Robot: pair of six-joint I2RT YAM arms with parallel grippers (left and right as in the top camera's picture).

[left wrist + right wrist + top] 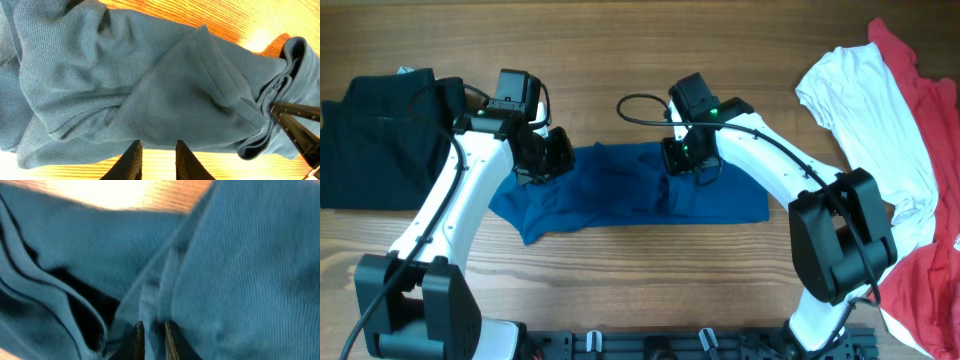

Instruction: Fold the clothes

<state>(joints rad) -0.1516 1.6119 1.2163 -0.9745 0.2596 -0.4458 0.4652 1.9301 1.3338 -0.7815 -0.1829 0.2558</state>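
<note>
In the middle of the desk (620, 50) lies the blue shirt (620, 185), bunched into a long, rumpled band that runs left to right, its lower left corner sagging toward the near edge. Both arms reach in from the near side and meet this band from above. The left gripper (542, 158) sits at the shirt's left end. In the left wrist view its two fingers (134, 161) stand a little apart, the tips just at the hem of the cloth, with bare wood showing in the gap between them and nothing caught there. The same view shows the knit fabric piled in overlapping folds, and the collar placket (275, 92) curling up at the far right.

The right gripper (688, 165) is just above the band right of its middle. Its wrist view is blurred, yet the fingers (167, 339) stand close together with a raised ridge of blue cloth running down between them, and it is holding nothing.

At the left end of the desk, just beyond the left arm, rests a black garment (370, 140) in a flat, roughly squared heap. Far to the right, well apart from the shirt, a white garment (865, 110) lies spread over a red garment (930, 90), which shows along the right edge and at the near right corner
</note>
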